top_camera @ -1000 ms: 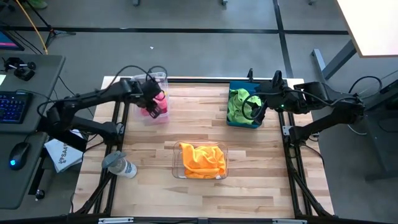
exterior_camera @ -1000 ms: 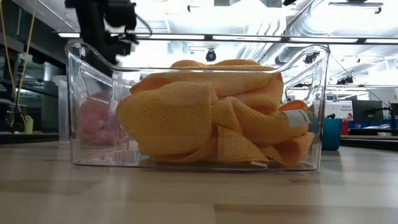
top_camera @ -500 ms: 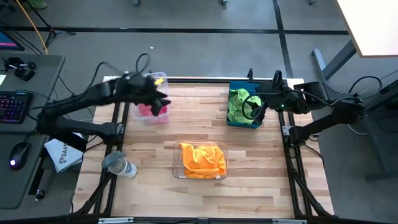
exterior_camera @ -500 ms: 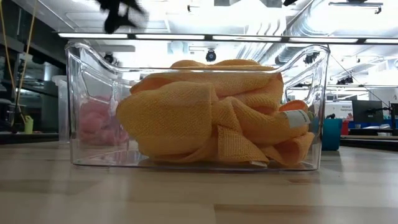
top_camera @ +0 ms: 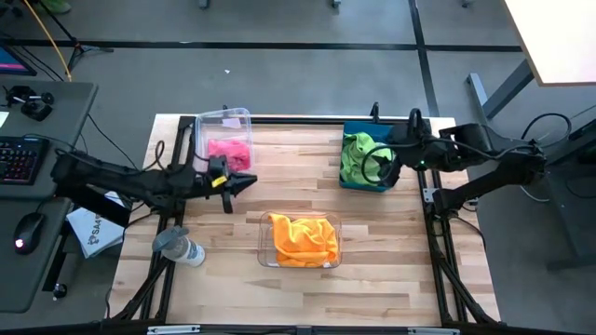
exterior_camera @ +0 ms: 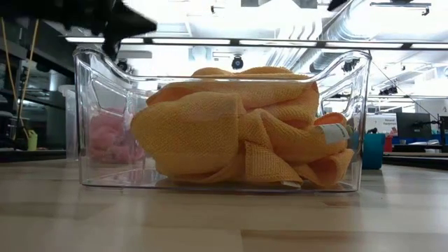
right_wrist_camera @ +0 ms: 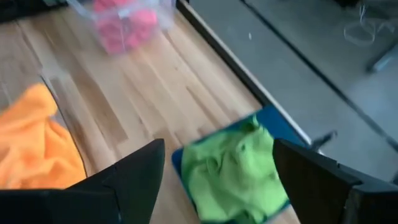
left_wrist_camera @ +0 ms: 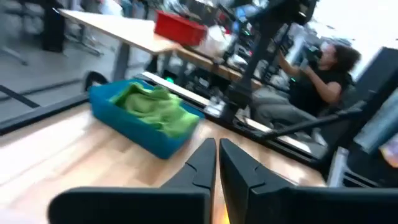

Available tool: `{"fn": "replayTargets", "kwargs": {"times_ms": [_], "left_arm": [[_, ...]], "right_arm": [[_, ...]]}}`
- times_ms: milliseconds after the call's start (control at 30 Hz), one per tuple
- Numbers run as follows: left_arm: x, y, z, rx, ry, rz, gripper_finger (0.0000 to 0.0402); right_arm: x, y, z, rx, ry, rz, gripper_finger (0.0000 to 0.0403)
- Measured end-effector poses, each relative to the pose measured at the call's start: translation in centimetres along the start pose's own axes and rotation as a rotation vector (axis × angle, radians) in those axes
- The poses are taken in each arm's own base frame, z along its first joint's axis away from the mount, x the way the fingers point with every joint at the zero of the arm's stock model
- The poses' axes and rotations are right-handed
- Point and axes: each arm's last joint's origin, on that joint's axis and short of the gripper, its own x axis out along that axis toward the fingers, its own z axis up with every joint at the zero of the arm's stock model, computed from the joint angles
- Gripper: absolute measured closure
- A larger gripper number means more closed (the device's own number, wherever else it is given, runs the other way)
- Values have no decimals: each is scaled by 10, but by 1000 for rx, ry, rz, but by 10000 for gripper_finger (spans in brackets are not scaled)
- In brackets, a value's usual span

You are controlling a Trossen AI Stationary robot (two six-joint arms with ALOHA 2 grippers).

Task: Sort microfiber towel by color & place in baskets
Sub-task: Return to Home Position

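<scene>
While left jaws, pinched shut, hang clear of pink towel [top_camera: 230,151], right jaws gape wide over green towel [top_camera: 355,154].

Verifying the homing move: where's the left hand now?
High view: the left hand is over the table's left side, between the pink towel bin and the orange towel bin, nearer the pink one.

Green towel [right_wrist_camera: 231,167] in blue bin [right_wrist_camera: 277,126]

Fuzzy cloth [exterior_camera: 238,133], glossy clear plastic bin [exterior_camera: 353,105] — matt wooden table [exterior_camera: 210,224].
</scene>
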Motion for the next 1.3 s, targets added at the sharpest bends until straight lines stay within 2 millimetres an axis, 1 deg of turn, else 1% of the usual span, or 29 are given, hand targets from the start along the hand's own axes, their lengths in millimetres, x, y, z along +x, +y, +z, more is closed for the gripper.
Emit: {"fn": "replayTargets", "kwargs": {"times_ms": [100, 167, 233, 333, 400, 433, 500, 567, 633, 700, 800, 933, 1033, 1100, 1167, 1300], "left_arm": [[-11, 16, -14, 0, -43, 40, 399], [-18, 27, -24, -32, -80, 53, 400], [-26, 37, -34, -70, -124, 41, 401], [-36, 48, -48, -126, -171, 36, 401], [-40, 54, -56, -161, -186, 46, 401], [-42, 57, -60, -177, -190, 48, 401], [-44, 59, -63, -186, -162, 69, 401], [-45, 59, -63, -192, -159, 69, 401], [-46, 59, -62, -197, -169, 63, 401], [-46, 59, -61, -205, -174, 60, 401], [-47, 58, -60, -211, -184, 36, 401], [-47, 56, -56, -222, -213, 1, 401], [-49, 53, -48, -243, -284, -51, 401], [-51, 50, -43, -228, -321, -102, 401], [-51, 49, -43, -208, -307, -141, 401], [-47, 48, -50, -195, -151, -153, 401]], "right_arm": [[0, -2, -5, 12, 60, 4, 142], [0, -2, -8, 17, 96, 18, 178], [-1, -2, -11, 14, 135, 53, 226], [-3, 2, -15, -13, 170, 96, 313], [-3, 5, -24, -29, 177, 127, 373], [-2, 6, -33, -29, 194, 144, 387], [3, 7, -57, 18, 228, 190, 384], [11, 7, -87, 92, 259, 241, 377], [18, 8, -117, 180, 252, 315, 384], [27, 8, -143, 262, 214, 403, 397], [42, 12, -169, 372, 64, 538, 397], [63, 18, -186, 438, -206, 679, 400], [78, 20, -194, 442, -353, 714, 400], [88, 21, -201, 418, -398, 710, 401], [93, 22, -203, 403, -413, 718, 402], [97, 21, -205, 426, -393, 738, 402]]}}
